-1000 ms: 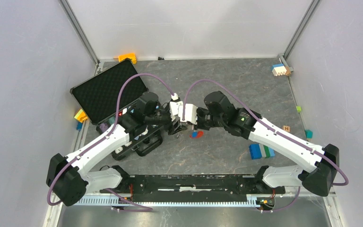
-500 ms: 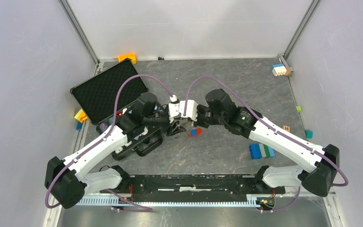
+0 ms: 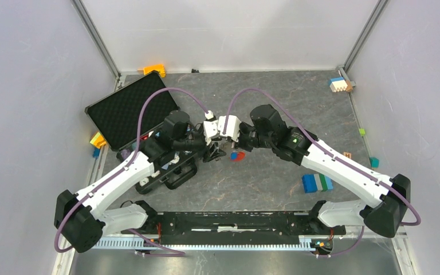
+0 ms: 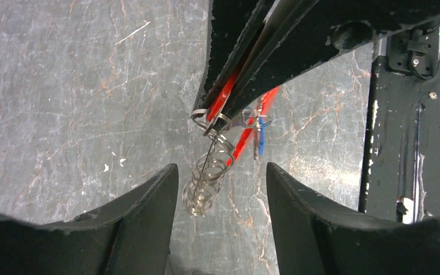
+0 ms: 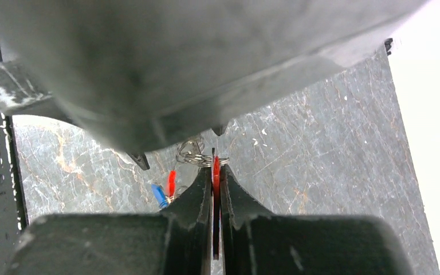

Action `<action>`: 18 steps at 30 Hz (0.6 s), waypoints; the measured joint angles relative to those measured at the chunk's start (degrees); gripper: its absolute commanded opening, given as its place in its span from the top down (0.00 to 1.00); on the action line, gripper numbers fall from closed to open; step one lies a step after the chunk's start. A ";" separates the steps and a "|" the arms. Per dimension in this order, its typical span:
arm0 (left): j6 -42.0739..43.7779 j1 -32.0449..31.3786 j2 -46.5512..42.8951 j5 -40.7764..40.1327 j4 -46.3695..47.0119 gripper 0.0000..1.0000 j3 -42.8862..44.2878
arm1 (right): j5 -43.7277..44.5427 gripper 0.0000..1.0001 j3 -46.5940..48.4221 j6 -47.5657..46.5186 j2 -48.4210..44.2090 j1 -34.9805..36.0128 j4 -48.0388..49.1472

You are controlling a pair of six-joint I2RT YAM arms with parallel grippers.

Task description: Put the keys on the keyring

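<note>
The keyring [image 4: 206, 177] hangs in the air over the middle of the table [image 3: 275, 103], between the two arms. Its red clip [image 5: 216, 175] is pinched flat between the fingers of the right gripper [image 5: 215, 169], which are closed tight on it. Just below those fingertips sits the metal ring [image 5: 197, 158]. In the left wrist view the silvery chain dangles down from the clip in loose coils. Its lower end falls into the gap of the left gripper [image 4: 222, 169]. That gripper's two dark fingers [image 4: 143, 217] stand well apart on either side of the chain, and they hold nothing.

The keys [image 5: 172, 182] are just beside the clip. The red-headed one and the blue-headed one [image 5: 160, 196] lie close together with small wire rings at their ends. The pictures do not show whether they already hang from the keyring or only lie behind it. From above they show as a red and blue spot [image 3: 238, 155] right under the meeting grippers.

Further out, an open black case [image 3: 129, 112] with a foam lining lies to the left, partly under the left arm. A blue, white and green block [image 3: 317, 182] sits beside the right arm. An orange block [image 3: 154, 70] and a blue and white one [image 3: 338, 84] rest near the far corners.
</note>
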 measured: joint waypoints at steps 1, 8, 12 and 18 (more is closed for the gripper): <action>0.26 -0.02 0.00 -0.63 -0.83 0.32 0.42 | 0.07 1.00 0.00 0.04 0.02 -0.09 0.09; 7.10 0.00 -0.28 -2.01 -8.20 0.30 3.80 | 0.39 1.00 0.00 0.24 0.00 -0.39 1.20; 10.99 0.00 -1.20 -2.23 -12.79 0.30 5.27 | 1.20 1.00 0.00 0.33 -0.02 -0.81 1.62; 11.82 0.00 -1.55 -3.58 -15.82 0.32 7.41 | 1.99 1.00 0.00 1.95 -0.07 -0.87 3.43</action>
